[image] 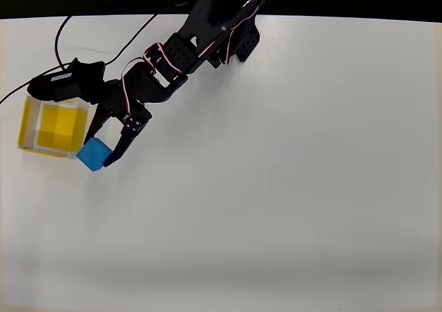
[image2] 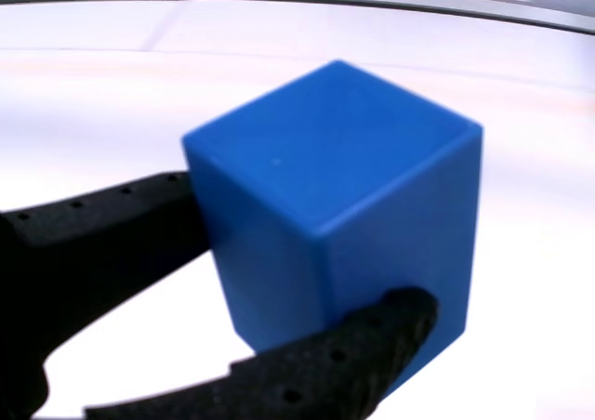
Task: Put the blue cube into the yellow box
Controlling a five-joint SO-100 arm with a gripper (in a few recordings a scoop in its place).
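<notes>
Seen from overhead, the black arm (image: 200, 39) comes down from the top centre of the frame and slants toward the left side of the white table (image: 276, 188). Its gripper (image: 99, 146) sits at the left, with the two dark fingers spread either side of the blue cube (image: 94, 154). The cube is held above the table, just off the lower right corner of the yellow box (image: 54, 127), so close that I cannot tell whether the two touch. The box is open at the top, with its yellow floor showing and pale rims around it, and it stands near the left edge of the frame. A black part of the arm overlaps the box's upper edge. In the wrist view the blue cube (image2: 339, 216) takes up the middle of the frame, one corner edge turned toward the camera. One textured black finger (image2: 102, 229) presses against its left face and the other reaches across its lower right, so the jaws are closed narrowly on the cube and gripping it. Thin black cables (image: 65, 32) trail across the upper left of the table.
</notes>
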